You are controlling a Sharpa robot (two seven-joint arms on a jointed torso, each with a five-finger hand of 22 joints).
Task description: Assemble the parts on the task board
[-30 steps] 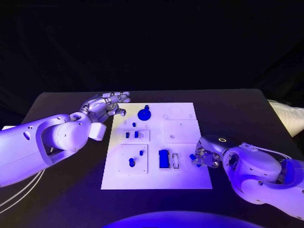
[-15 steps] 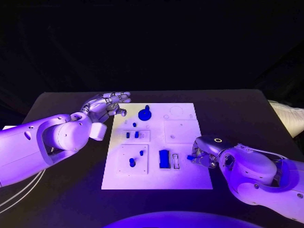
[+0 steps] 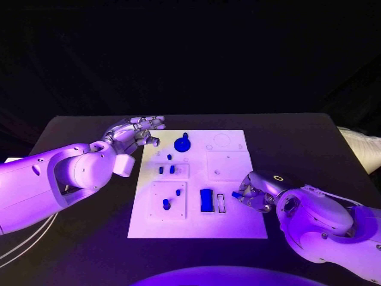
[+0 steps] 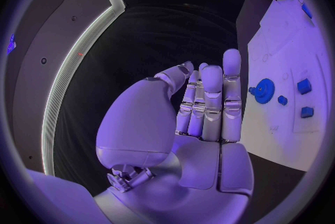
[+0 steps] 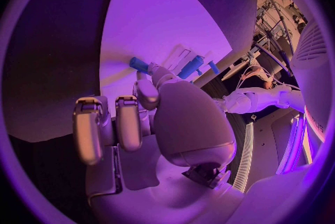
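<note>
at the task board (image 3: 229, 229) right edge, right hand (image 3: 258, 192) pinched a small blue peg (image 3: 236, 194), likely lining it up with the slot (image 3: 221, 202) beside it. left hand (image 3: 136, 130) waited off the board's far left corner, fingers straight, grasping nothing.

The task board (image 3: 229, 223) is white, lying on a black table (image 3: 79, 250). By the silver left hand (image 3: 137, 130) sits a blue gear-shaped part (image 3: 182, 143); the silver right hand (image 3: 252, 193) pinches a small blue peg (image 3: 237, 194), beside a blue block (image 3: 206, 199).
</note>
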